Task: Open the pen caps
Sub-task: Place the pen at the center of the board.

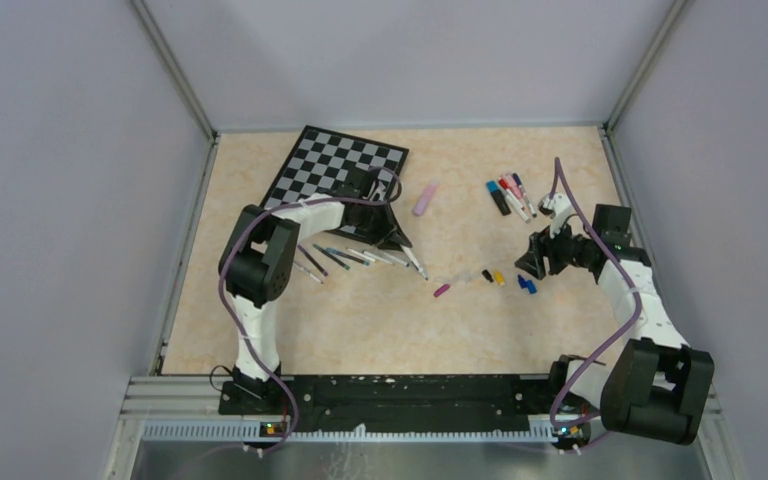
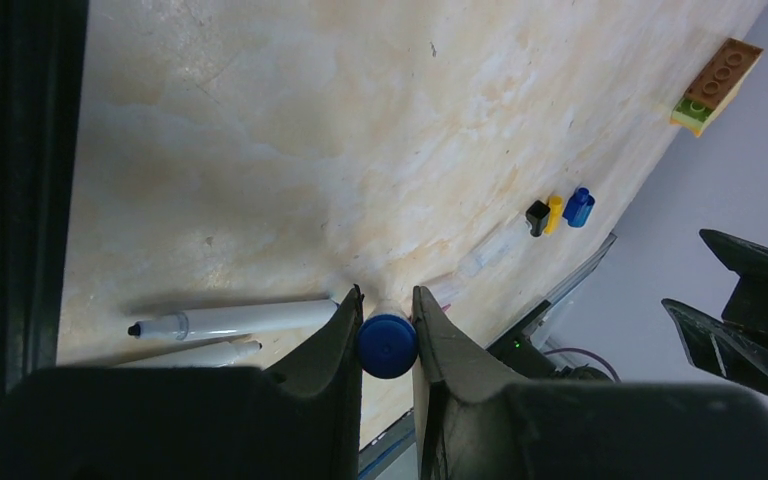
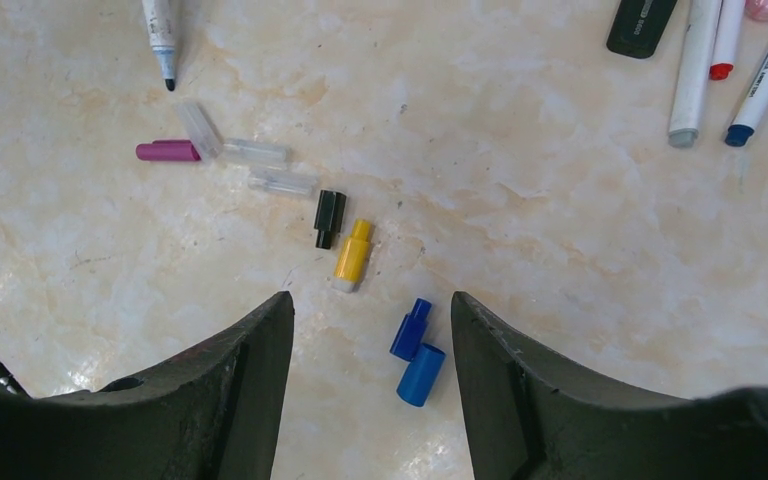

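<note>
Left hand [image 2: 387, 300]: closed tight on a pen, fingers [image 2: 335, 345] pinching its blue tail end from both sides. I see the tail end-on, round and stubby. The white body behind it is mostly hidden. This grip sits just off the near right corner of the chessboard [image 1: 340, 168].

Right hand [image 3: 368, 305]: open, holding nothing, jaws spread wide above the table [image 1: 460, 335]. It hangs well to the right of the chessboard and nearer to me than the board.

Surface: pale beige table, marbled cream and tan like stone, faintly smudged. Plain grey-lilac walls on three sides, with metal posts [image 1: 175, 75] rising at the far corners behind the chessboard.

Pens:
- A row of thin pens [image 1: 345, 257] lies side by side along the chessboard's near edge, white and dark bodies. One white pen [image 2: 235, 320] shows a bare dark nib.
- A lilac pen [image 1: 425, 198] lies alone just right of the chessboard.
- A capped group [image 1: 508, 195] lies further right of the chessboard: a black marker and white bodies with red, blue and pink ends.

Loose caps, strung out to the right of the chessboard's near corner and nearer to me:
- purple cap [image 3: 168, 151]
- three clear caps [image 3: 255, 152]
- black cap [image 3: 329, 217]
- yellow cap [image 3: 352, 255]
- two blue caps [image 3: 411, 332], touching end to end, directly under my open right hand
</note>
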